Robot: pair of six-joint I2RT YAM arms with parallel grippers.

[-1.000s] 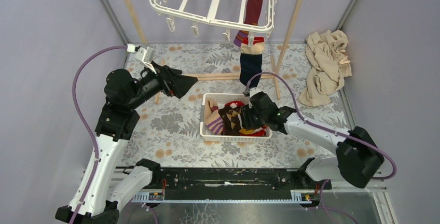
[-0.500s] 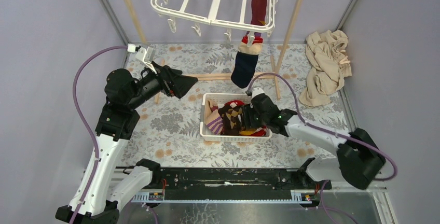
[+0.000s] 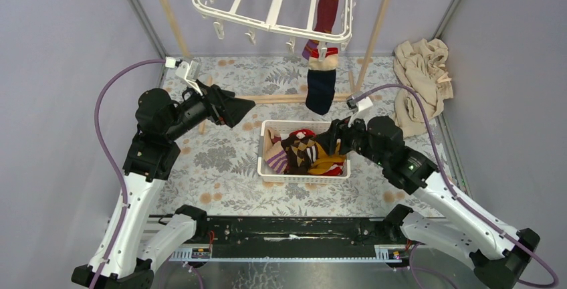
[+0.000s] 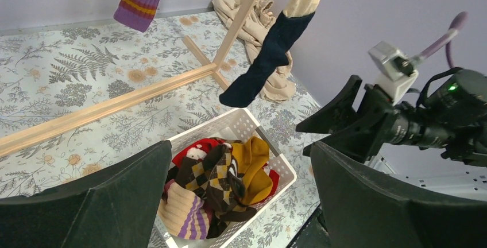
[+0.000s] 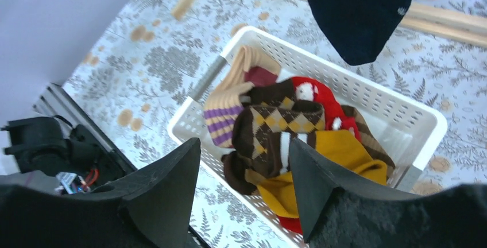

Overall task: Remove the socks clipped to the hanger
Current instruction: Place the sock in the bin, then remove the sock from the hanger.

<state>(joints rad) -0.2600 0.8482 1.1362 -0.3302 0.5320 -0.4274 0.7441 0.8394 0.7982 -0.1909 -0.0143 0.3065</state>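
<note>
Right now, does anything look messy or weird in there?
A crumpled beige cloth lies heaped on the table at its far right side, beside the wooden pole, apart from everything else. The socks in the white basket are a jumbled pile. Nothing looks spilled or broken.
</note>
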